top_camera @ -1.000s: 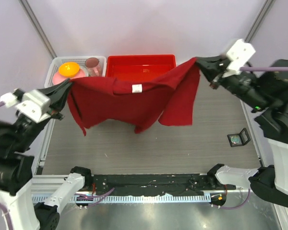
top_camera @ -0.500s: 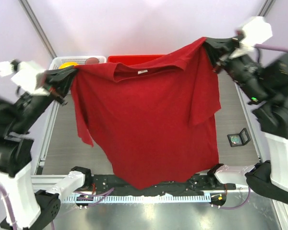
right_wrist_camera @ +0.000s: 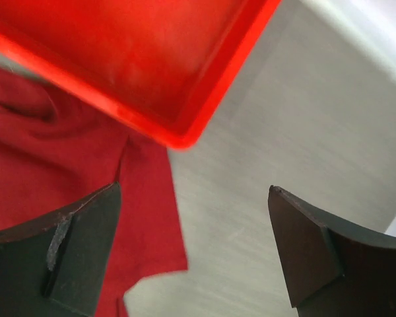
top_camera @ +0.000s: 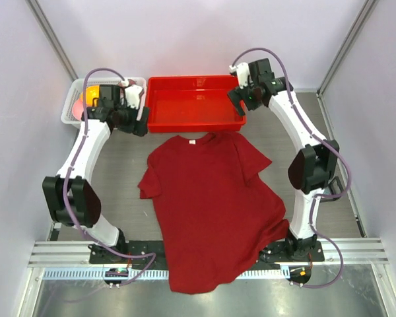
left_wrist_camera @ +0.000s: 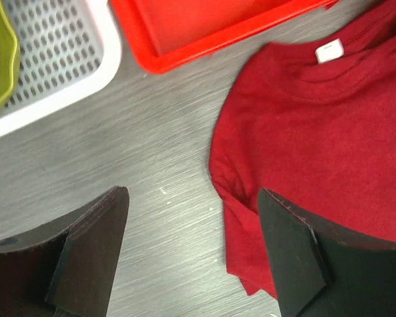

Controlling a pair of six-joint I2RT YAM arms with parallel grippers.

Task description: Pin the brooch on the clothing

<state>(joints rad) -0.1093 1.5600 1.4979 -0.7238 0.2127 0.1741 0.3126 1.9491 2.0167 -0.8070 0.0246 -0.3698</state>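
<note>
The clothing (top_camera: 211, 205), a dark red T-shirt, lies flat on the table with its white neck label (top_camera: 192, 142) toward the back and its hem hanging over the near rail. Its right sleeve is folded over. My left gripper (top_camera: 142, 127) hovers open just beyond the left shoulder; in the left wrist view the left gripper (left_wrist_camera: 193, 254) has only bare table and the sleeve edge (left_wrist_camera: 251, 218) between its fingers. My right gripper (top_camera: 238, 109) is open over the red tray's right corner; in the right wrist view the right gripper (right_wrist_camera: 195, 244) holds nothing. The brooch is out of view.
A bright red plastic tray (top_camera: 160, 112) stands at the back centre, just behind the collar. A white perforated basket (top_camera: 70, 109) holding an orange and yellow item sits at the back left. Both arms reach up along the shirt's sides.
Both grippers have let go of the shirt's shoulders and opened. The shirt, held up and hanging before, now lies spread on the table. Both arms have dropped low toward the back.
</note>
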